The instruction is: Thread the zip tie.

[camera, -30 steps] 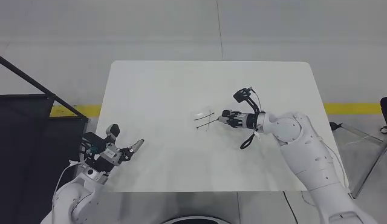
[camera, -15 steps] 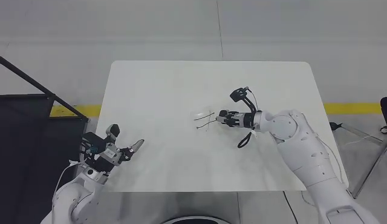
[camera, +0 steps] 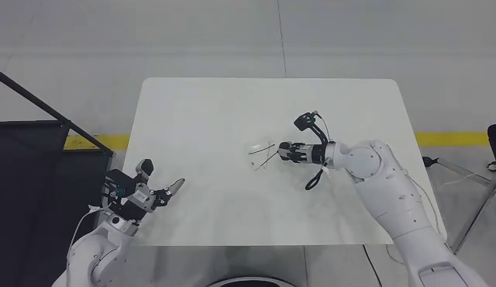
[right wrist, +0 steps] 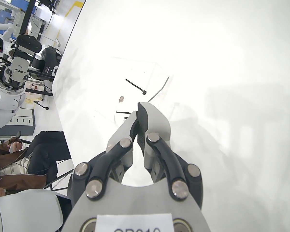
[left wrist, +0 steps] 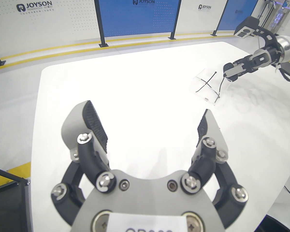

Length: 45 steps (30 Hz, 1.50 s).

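Black zip tie [right wrist: 162,88], end in R jaws

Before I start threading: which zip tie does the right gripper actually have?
The zip tie whose strap runs straight into the shut right gripper. The loose zip tie, showing its square head, lies free beside it.

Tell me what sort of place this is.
Probably a robot lab or test hall: blue and white partition panels fence it off, and a yellow floor line runs past the white table.
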Each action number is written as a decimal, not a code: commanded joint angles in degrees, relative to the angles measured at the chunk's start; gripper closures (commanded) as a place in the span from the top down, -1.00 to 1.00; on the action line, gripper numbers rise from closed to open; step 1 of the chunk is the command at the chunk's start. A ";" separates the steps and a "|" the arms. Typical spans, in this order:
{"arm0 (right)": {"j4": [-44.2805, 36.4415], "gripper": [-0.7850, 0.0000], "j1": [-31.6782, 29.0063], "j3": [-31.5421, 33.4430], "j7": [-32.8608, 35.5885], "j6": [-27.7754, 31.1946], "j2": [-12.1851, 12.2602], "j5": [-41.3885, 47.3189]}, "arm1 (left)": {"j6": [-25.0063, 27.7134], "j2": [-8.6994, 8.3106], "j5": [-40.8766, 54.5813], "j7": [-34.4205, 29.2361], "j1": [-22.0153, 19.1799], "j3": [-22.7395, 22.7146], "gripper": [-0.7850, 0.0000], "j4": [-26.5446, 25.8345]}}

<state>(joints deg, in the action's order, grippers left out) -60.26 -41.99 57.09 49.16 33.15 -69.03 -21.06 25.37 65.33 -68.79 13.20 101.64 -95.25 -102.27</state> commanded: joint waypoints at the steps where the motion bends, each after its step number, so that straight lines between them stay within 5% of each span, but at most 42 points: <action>1: -0.09 -1.00 -0.02 0.06 0.05 0.12 0.05 0.28 | 0.00 0.00 0.00 0.00 0.00 0.00 1.00 0.00; 14: -2.24 -1.00 -1.56 1.68 -0.30 1.06 1.00 0.98 | 0.00 0.00 0.00 0.00 0.00 0.00 1.00 0.00; 18: -2.31 -0.61 -1.41 1.46 -0.12 0.40 1.04 1.02 | 0.00 0.00 0.00 0.00 0.00 0.00 1.00 0.00; 25: -1.34 -0.41 -0.52 0.63 -0.21 -0.54 0.86 1.16 | 0.00 0.00 0.00 0.00 0.00 0.00 1.00 0.00; 38: 1.07 -0.36 1.23 -1.49 -0.22 -0.65 0.24 1.80 | 0.00 0.00 0.00 0.00 0.00 0.00 1.00 0.00; 45: 1.94 -0.57 1.89 -2.34 -0.32 -0.45 -0.01 1.86 | 0.00 0.00 0.00 0.00 0.00 0.00 1.00 0.00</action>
<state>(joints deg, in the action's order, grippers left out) -58.39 -40.15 54.82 48.86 32.71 -69.02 -19.17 25.37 65.33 -68.79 13.20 101.64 -95.25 -102.27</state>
